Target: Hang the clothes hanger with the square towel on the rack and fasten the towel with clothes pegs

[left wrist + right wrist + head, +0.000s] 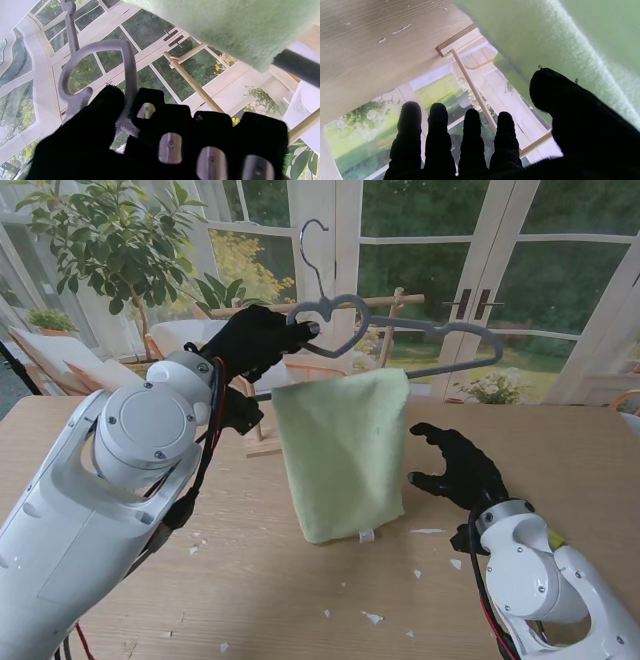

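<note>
From the stand's view, one grey clothes hanger point(400, 330) sits in the upper middle of the frame, raised off the table. It has a thin metal hook at the top and a heart-shaped loop under it. One pale green square towel point(343, 452) is draped over its lower bar and hangs down the centre of the frame, a small white tag at its bottom edge. The left hand point(255, 338), black-gloved, is clenched around the hanger at the heart loop, left of centre. Behind the towel stands one light wooden rack point(385, 305), its top rail just behind the hanger. The right hand point(458, 466) floats right of the towel with fingers spread, holding nothing. Small white scraps dot the wooden table point(560, 440) in the lower half. I can make out one yellow-green peg, partly hidden by the right arm, and no containers.

In the left wrist view, the grey hanger loop fills the left centre, with the gloved fingers point(150, 110) wrapped around it. The green towel covers the upper right corner, and a wooden rail runs diagonally through the middle.

In the right wrist view, four straight fingers point(470, 135) and a thumb rise from the bottom edge, apart and empty. The towel fills the upper right; the rack's base shows at upper centre.
</note>
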`<state>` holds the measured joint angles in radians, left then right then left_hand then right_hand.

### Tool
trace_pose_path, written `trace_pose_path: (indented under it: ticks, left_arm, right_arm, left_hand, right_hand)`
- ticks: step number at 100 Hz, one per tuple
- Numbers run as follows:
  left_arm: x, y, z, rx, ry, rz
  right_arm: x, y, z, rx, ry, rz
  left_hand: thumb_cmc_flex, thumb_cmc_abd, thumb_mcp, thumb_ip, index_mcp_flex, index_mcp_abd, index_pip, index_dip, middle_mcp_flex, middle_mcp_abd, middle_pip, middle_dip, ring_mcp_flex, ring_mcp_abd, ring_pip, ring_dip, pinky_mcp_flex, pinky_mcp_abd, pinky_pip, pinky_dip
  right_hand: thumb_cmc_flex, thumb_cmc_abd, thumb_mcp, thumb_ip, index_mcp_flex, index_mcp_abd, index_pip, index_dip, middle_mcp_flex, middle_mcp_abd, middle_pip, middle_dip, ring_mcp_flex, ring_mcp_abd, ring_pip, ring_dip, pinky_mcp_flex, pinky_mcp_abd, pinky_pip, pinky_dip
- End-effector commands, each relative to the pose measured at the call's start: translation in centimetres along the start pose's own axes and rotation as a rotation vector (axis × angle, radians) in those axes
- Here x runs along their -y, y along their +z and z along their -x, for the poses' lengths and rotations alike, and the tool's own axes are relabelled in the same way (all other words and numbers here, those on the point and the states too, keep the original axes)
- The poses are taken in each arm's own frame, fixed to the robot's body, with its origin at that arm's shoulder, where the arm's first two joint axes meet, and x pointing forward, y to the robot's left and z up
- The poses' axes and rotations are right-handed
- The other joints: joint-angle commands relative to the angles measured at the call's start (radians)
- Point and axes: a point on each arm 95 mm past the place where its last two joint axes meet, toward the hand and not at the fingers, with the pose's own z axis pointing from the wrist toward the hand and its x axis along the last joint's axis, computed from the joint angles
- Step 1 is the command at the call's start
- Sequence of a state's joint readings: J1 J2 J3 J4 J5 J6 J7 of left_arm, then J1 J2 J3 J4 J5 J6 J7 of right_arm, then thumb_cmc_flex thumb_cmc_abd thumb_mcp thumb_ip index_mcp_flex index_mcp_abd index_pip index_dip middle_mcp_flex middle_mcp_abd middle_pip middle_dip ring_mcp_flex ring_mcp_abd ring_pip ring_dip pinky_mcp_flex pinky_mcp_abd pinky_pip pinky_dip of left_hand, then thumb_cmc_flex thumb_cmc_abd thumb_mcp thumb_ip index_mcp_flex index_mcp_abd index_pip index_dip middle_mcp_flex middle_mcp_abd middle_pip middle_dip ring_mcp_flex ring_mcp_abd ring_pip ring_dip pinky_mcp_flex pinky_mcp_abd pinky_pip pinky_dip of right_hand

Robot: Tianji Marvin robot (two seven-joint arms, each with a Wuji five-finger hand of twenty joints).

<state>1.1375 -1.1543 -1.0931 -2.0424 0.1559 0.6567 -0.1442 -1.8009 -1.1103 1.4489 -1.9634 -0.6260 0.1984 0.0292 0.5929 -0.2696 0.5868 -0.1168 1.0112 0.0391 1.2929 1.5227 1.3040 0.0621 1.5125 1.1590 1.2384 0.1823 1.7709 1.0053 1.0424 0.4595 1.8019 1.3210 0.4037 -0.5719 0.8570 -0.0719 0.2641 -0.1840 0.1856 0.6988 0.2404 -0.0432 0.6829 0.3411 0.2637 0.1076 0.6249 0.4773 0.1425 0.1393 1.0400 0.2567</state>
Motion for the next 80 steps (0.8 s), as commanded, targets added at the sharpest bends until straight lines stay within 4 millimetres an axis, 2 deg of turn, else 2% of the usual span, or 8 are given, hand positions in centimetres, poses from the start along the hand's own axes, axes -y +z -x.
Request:
trace_pose_path:
  ticks: [1, 13, 25, 37, 46, 61, 70, 80]
  left_arm:
    - [0.2, -0.3, -0.6, -0.015, -0.003, 0.008]
    - [0.2, -0.3, -0.7, -0.018, 0.002, 0.009]
    - [0.3, -0.3, -0.8, -0.019, 0.01, 0.006]
    - [0.4, -0.3, -0.9, -0.013, 0.02, 0.0]
    - [0.3, -0.3, -1.0, -0.005, 0.031, -0.009]
    - [0.2, -0.3, -1.0, 0.005, 0.031, -0.017]
    - [0.0, -0.3, -1.1, 0.008, 0.028, -0.019]
    - [0.0, -0.3, -1.2, 0.014, 0.029, -0.024]
  right_arm:
    - [0.3, -0.2, -0.4, -0.003, 0.004, 0.005]
    - [0.4, -0.1, -0.7, 0.0, 0.022, 0.032]
    - [0.3, -0.5, -1.1, -0.015, 0.018, 0.029]
    - [0.4, -1.1, -1.7, -0.032, -0.001, 0.021]
    - [0.5, -1.6, -2.1, -0.045, -0.021, 0.003]
    - [1.1, -1.9, -2.7, -0.065, -0.043, -0.009]
    - [1.7, -1.6, -3.2, -0.065, -0.047, 0.027]
    - [2.3, -1.3, -3.8, -0.065, -0.054, 0.057]
  left_hand:
    - [0.036, 0.06, 0.027, 0.056, 0.09, 0.043, 0.082, 0.047, 0.035, -0.062, 0.073, -0.009, 0.027, -0.05, 0.125, 0.015, 0.029, -0.017, 0.292, 0.043]
    - [0.036, 0.06, 0.027, 0.056, 0.091, 0.041, 0.082, 0.047, 0.035, -0.063, 0.073, -0.009, 0.027, -0.052, 0.125, 0.014, 0.03, -0.02, 0.292, 0.043]
    - [0.036, 0.06, 0.027, 0.056, 0.091, 0.041, 0.082, 0.047, 0.035, -0.063, 0.072, -0.009, 0.027, -0.053, 0.125, 0.014, 0.03, -0.021, 0.292, 0.042]
    - [0.036, 0.061, 0.025, 0.056, 0.09, 0.041, 0.082, 0.047, 0.035, -0.068, 0.071, -0.009, 0.027, -0.055, 0.125, 0.014, 0.031, -0.024, 0.292, 0.042]
    - [0.035, 0.063, 0.023, 0.056, 0.089, 0.039, 0.081, 0.047, 0.035, -0.071, 0.071, -0.009, 0.027, -0.058, 0.125, 0.013, 0.032, -0.03, 0.292, 0.04]
    - [0.036, 0.064, 0.022, 0.057, 0.088, 0.034, 0.082, 0.047, 0.035, -0.075, 0.071, -0.009, 0.027, -0.064, 0.125, 0.012, 0.033, -0.039, 0.292, 0.038]
    - [0.037, 0.064, 0.021, 0.057, 0.089, 0.033, 0.083, 0.047, 0.035, -0.075, 0.071, -0.009, 0.027, -0.065, 0.125, 0.011, 0.034, -0.042, 0.292, 0.037]
    - [0.037, 0.064, 0.02, 0.058, 0.09, 0.031, 0.083, 0.047, 0.035, -0.077, 0.071, -0.009, 0.028, -0.068, 0.126, 0.011, 0.035, -0.046, 0.292, 0.035]
  right_hand:
    - [0.004, -0.022, 0.032, -0.038, -0.012, -0.061, -0.022, 0.019, -0.013, -0.02, -0.01, -0.003, -0.024, -0.031, -0.009, -0.011, -0.002, -0.017, -0.012, 0.551]
    - [0.054, 0.016, 0.086, -0.043, 0.057, -0.139, -0.012, 0.019, 0.014, -0.017, 0.0, 0.001, -0.008, -0.028, 0.003, -0.006, 0.005, -0.02, -0.007, 0.555]
    - [0.014, -0.038, 0.106, -0.045, 0.038, -0.03, 0.076, 0.093, 0.017, -0.003, 0.078, 0.056, 0.0, -0.024, 0.057, 0.022, 0.017, -0.026, 0.044, 0.586]
    - [0.048, -0.095, 0.116, -0.046, 0.031, 0.161, 0.293, 0.232, 0.014, 0.007, 0.188, 0.153, 0.013, -0.028, 0.118, 0.048, 0.03, -0.034, 0.109, 0.597]
    - [0.059, -0.132, 0.112, -0.051, 0.0, 0.212, 0.416, 0.294, -0.005, 0.03, 0.26, 0.222, 0.011, -0.033, 0.155, 0.063, 0.036, -0.043, 0.14, 0.597]
    - [-0.068, -0.063, -0.059, -0.063, -0.001, 0.241, 0.502, 0.301, 0.007, 0.053, 0.293, 0.288, 0.017, -0.026, 0.194, 0.079, 0.038, -0.041, 0.181, 0.608]
    - [-0.11, 0.04, -0.249, -0.043, 0.046, 0.235, 0.544, 0.283, 0.06, 0.058, 0.296, 0.307, 0.051, -0.017, 0.215, 0.087, 0.058, -0.033, 0.213, 0.617]
    - [-0.229, -0.003, -0.183, -0.024, 0.085, 0.229, 0.564, 0.243, 0.103, 0.063, 0.29, 0.307, 0.083, -0.012, 0.229, 0.091, 0.08, -0.025, 0.243, 0.617]
